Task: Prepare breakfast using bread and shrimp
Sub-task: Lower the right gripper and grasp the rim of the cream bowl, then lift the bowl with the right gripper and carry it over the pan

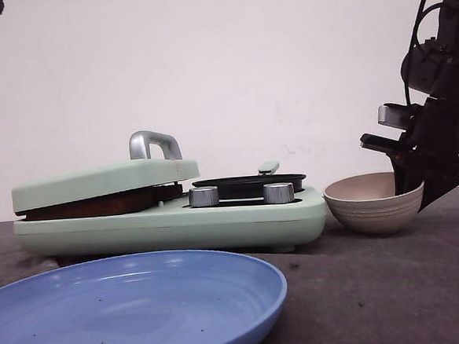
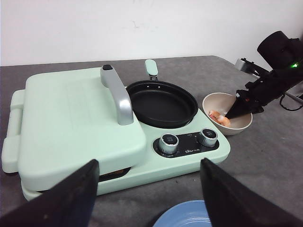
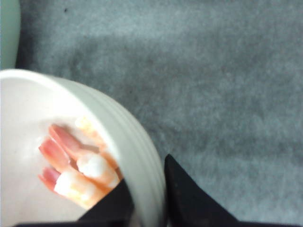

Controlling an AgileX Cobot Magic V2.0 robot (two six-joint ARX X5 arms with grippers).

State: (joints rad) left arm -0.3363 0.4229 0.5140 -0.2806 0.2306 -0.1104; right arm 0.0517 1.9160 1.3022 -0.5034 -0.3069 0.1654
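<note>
grey table [image 2: 265,161]: unreadable print by cooker [image 2: 94,132] dials; right jaws straddle bowl [image 2: 239,124] rim, left jaws open, empty.

A blue plate [image 1: 136,304] is set nearest the camera on the grey table [image 1: 395,286]; what may be marks are seen on the white wall [image 1: 286,73].

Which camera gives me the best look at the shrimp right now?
The right wrist view: the shrimp are seen close up inside the bowl. The left wrist view shows them small and distant in the bowl. In the front view the bowl's wall hides them.
</note>
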